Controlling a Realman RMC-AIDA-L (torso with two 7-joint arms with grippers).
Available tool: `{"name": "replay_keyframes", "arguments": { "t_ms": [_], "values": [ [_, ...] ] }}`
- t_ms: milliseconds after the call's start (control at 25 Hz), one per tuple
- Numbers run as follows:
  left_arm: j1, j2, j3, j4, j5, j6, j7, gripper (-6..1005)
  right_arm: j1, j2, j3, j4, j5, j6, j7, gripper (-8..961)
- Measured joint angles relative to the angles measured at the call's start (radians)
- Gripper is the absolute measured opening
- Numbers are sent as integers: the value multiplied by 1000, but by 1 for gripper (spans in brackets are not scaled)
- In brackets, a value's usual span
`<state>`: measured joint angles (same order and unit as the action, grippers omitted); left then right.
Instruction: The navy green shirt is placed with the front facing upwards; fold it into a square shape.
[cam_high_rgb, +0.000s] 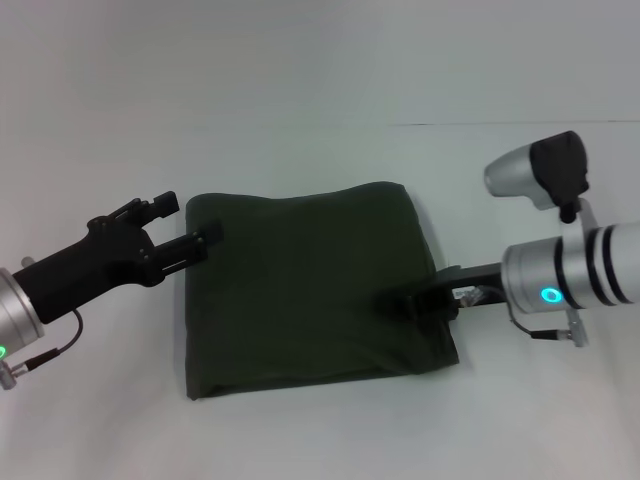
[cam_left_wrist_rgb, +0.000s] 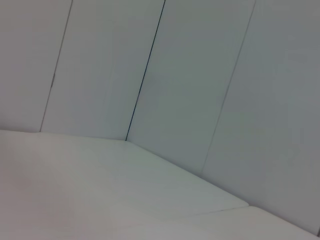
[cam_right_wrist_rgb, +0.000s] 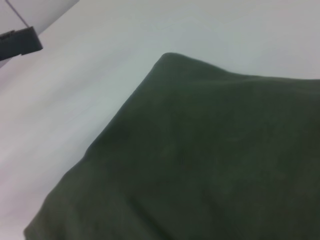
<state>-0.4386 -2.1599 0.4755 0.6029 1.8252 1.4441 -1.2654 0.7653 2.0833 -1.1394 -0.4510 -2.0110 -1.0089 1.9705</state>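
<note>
The navy green shirt (cam_high_rgb: 310, 290) lies folded into a rough square in the middle of the white table, plain green side up, with no lettering showing. My left gripper (cam_high_rgb: 188, 221) is at the shirt's far left corner and stands open; its lower fingertip (cam_high_rgb: 210, 236) hovers well above the cloth's edge. My right gripper (cam_high_rgb: 412, 301) sits low over the shirt's right edge, near the front right corner. The right wrist view is mostly filled by the shirt (cam_right_wrist_rgb: 210, 160), with one corner pointing at bare table. The left wrist view shows no shirt.
The white table (cam_high_rgb: 320, 60) runs around the shirt on all sides. A black fingertip of the left gripper (cam_right_wrist_rgb: 20, 42) shows far off in the right wrist view. White wall panels (cam_left_wrist_rgb: 190, 75) stand behind the table.
</note>
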Motion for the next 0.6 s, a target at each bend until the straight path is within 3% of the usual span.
{"name": "replay_keyframes", "arguments": {
  "t_ms": [320, 600],
  "values": [
    [-6, 1, 0, 0, -3, -14, -10, 874, -102, -18, 8, -107, 5, -41, 49, 107],
    [-26, 2, 2, 0, -34, -54, -32, 875, -191, -12, 168, -244, 10, -167, 24, 111]
  ]
}}
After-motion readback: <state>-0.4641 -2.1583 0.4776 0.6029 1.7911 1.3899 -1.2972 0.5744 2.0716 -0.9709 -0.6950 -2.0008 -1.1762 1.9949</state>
